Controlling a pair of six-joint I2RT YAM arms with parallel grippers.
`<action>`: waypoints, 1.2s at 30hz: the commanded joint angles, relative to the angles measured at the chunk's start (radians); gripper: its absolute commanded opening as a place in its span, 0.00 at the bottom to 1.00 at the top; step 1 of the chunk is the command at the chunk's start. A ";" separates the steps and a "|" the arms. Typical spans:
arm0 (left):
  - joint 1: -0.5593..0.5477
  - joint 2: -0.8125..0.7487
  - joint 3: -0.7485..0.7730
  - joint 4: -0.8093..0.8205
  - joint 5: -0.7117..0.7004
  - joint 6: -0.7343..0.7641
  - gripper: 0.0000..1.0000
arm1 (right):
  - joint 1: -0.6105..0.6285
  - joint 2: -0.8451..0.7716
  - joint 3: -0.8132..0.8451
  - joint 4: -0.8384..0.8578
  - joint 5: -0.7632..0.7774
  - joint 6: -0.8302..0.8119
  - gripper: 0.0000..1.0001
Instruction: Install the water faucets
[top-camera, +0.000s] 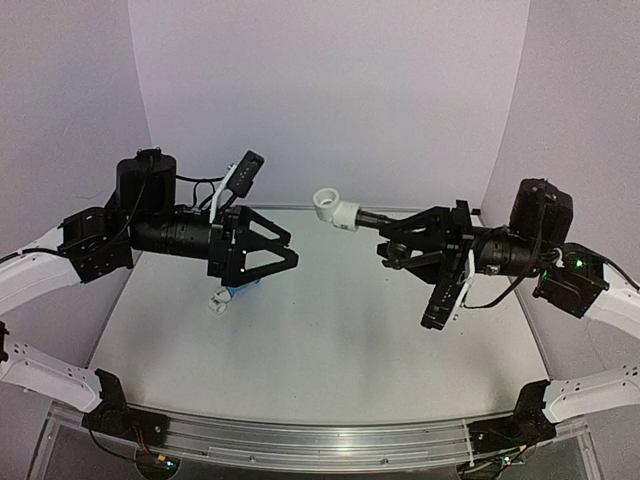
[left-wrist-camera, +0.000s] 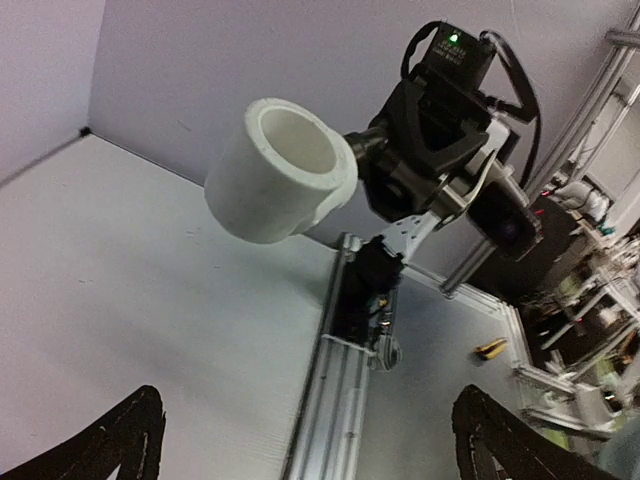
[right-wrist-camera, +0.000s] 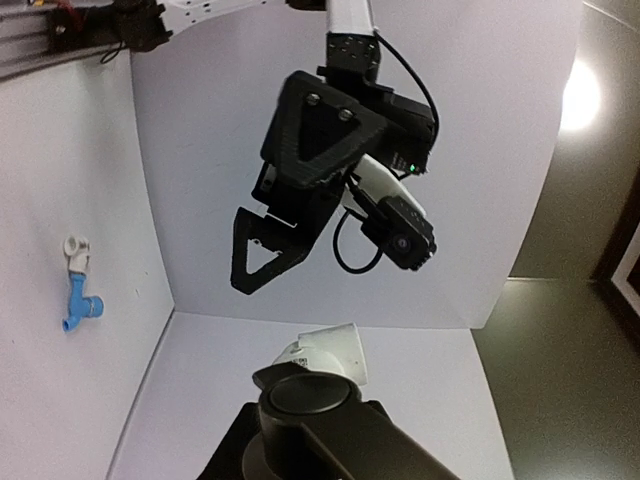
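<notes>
Clamped between the jaws of the right gripper (top-camera: 392, 238), the dark metal faucet (top-camera: 368, 216) is hanging in the air above the table (top-camera: 330, 350), with the jaws pinching narrowly on its body. Its free end is sitting in a white elbow fitting (top-camera: 335, 208), whose open mouth is tilting up and toward the left arm. Facing that elbow fitting from a little way off, the left gripper (top-camera: 290, 252) is hovering with its jaws spread wide and holding nothing. Lower than the elbow fitting and on the left arm's side of it, the light blue faucet (right-wrist-camera: 78, 306) is lying on the table with a small white fitting (right-wrist-camera: 75, 247) at its end. Both faucets are looking paired with a fitting, so the work seems well along. How tightly either one is seated is not showing, and any final tightening is probably what is remaining.
</notes>
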 joint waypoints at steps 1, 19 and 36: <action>0.091 0.067 0.037 0.136 0.389 -0.302 0.99 | 0.003 -0.020 -0.034 0.074 0.040 -0.267 0.00; 0.132 0.279 0.133 0.301 0.607 -0.540 0.92 | 0.003 -0.003 -0.075 0.074 -0.059 -0.378 0.00; 0.132 0.359 0.152 0.383 0.661 -0.591 0.71 | 0.006 0.036 -0.063 0.091 -0.066 -0.375 0.00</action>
